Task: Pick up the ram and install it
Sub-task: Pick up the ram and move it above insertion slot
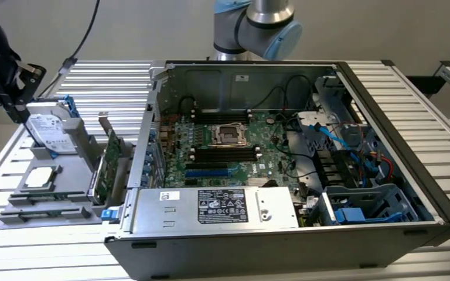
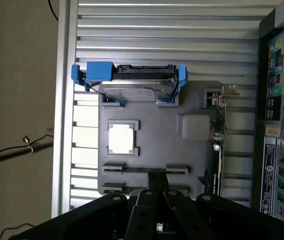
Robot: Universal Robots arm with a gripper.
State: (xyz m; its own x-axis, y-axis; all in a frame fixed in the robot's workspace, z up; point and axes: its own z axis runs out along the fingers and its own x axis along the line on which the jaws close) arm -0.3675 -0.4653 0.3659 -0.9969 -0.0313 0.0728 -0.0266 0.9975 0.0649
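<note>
The ram (image 2: 142,170) stands on edge as a thin strip between two holders on the grey tray (image 2: 151,145). In the exterior view the ram (image 1: 49,201) sits near that tray's front, at the exterior view's left. My gripper (image 2: 156,181) hangs above the tray with its black fingers shut together and nothing between them, the tips lined up over the ram. In the exterior view the gripper (image 1: 18,114) is high at the far left, above the hard drive. The long black motherboard slots (image 1: 225,154) lie inside the open computer case (image 1: 287,70).
The tray also carries a hard drive (image 2: 132,87) in blue brackets, a square silver processor (image 2: 121,138) and a green expansion card (image 1: 109,167) on edge beside the case wall. A power supply (image 1: 217,206) fills the case's front. Cables hang at the exterior view's left.
</note>
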